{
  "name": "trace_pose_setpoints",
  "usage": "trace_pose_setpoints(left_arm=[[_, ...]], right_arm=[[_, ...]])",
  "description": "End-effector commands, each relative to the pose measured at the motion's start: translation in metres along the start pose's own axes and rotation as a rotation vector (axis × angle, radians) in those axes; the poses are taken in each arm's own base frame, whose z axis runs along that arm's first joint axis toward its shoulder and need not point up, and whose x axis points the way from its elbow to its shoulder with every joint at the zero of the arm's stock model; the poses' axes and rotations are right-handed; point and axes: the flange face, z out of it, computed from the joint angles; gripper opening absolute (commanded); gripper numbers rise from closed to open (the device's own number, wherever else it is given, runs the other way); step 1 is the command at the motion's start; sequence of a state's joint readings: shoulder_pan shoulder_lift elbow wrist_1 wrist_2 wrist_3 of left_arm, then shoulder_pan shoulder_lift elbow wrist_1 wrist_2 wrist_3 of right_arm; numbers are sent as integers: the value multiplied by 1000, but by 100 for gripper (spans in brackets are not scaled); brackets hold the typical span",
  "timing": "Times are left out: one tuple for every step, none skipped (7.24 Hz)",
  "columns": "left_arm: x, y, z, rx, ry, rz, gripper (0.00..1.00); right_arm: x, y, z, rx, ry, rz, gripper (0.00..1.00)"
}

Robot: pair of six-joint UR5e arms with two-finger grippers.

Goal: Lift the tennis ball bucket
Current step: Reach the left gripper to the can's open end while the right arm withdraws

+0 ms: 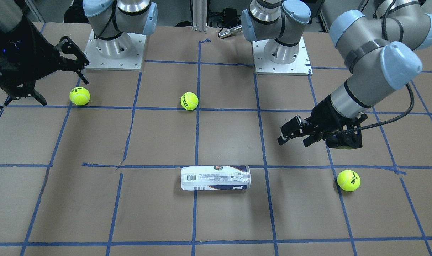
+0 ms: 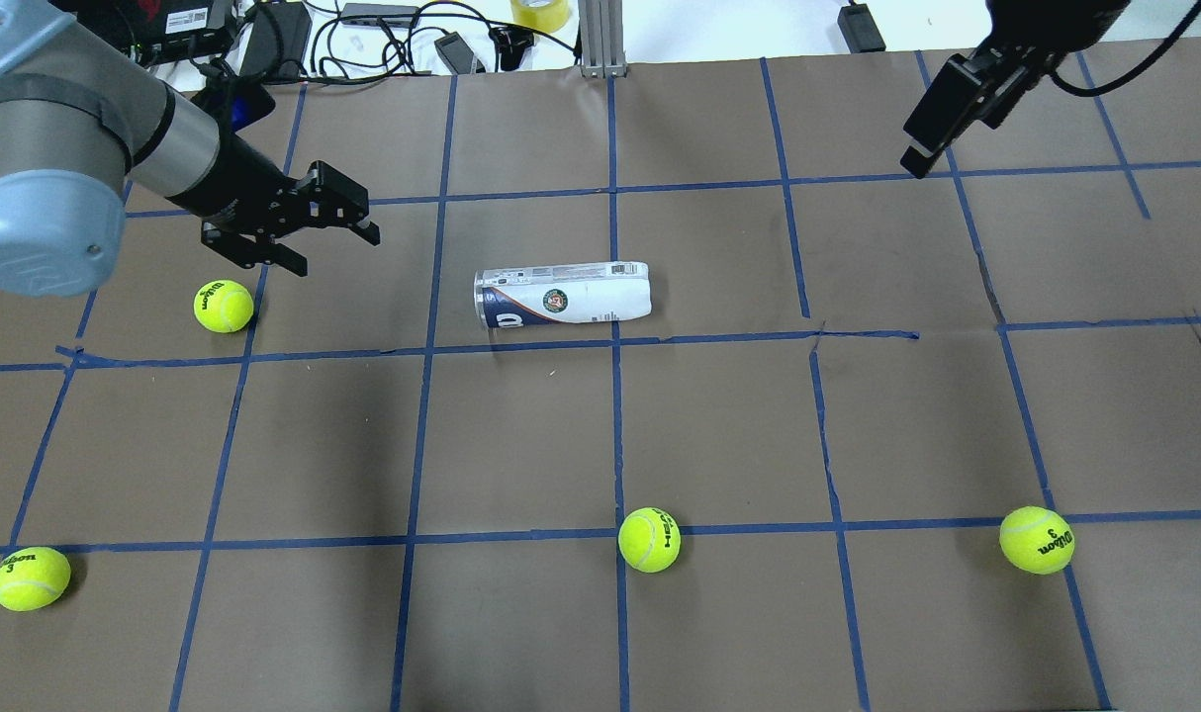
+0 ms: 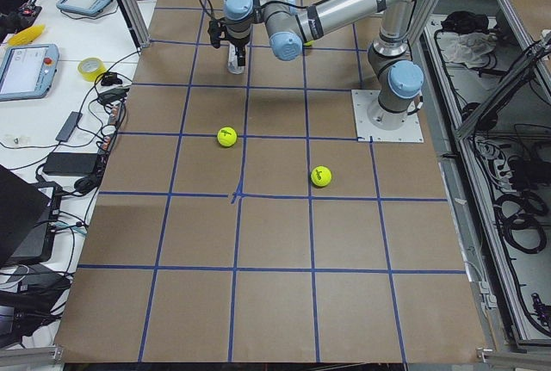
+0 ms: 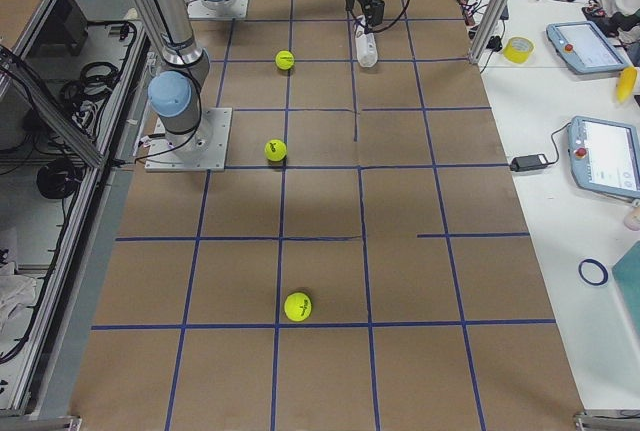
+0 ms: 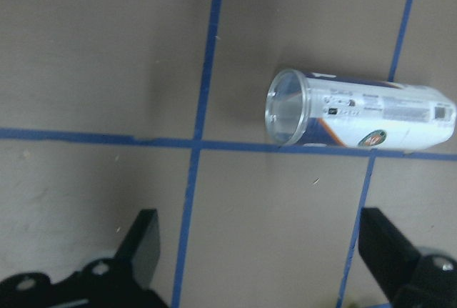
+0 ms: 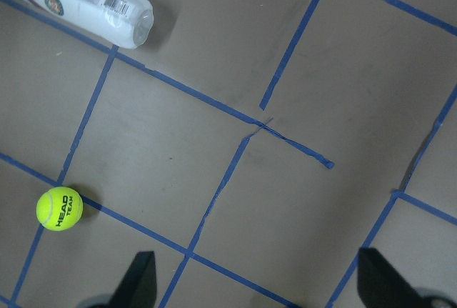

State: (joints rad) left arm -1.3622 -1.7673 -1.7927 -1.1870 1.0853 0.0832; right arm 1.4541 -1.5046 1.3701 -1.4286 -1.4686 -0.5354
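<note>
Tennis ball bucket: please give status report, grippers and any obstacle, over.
Left gripper and right gripper open, empty. Clear plastic cylindrical tennis ball bucket lies on its side, untouched. Yellow-green tennis balls all apart from it.

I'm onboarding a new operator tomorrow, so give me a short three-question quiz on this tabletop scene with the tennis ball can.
1. True or false: the tennis ball bucket stands upright on the table.
2. Pick one. The left gripper is: A) shut on the bucket; B) open and apart from the bucket; C) shut on a ball.
3. Fill in: the overhead view shows ___ tennis balls on the table.
Key: 1 false, it lies on its side; 2 B; 3 four.
</note>
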Motion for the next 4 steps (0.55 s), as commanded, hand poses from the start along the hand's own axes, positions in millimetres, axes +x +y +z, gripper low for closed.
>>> trace_pose_setpoints(left_arm=[[-1, -11, 60, -29, 83, 43, 100], [1, -14, 87, -36, 83, 75, 100], [0, -19, 103, -44, 134, 71, 100], [1, -21, 116, -62, 214, 55, 100]], right_arm=[[-24, -9, -9, 58, 44, 159, 100], [-34, -17, -3, 64, 76, 260, 100], [-38, -20, -1, 69, 83, 281, 100], [-39, -18, -4, 75, 90, 294, 100]])
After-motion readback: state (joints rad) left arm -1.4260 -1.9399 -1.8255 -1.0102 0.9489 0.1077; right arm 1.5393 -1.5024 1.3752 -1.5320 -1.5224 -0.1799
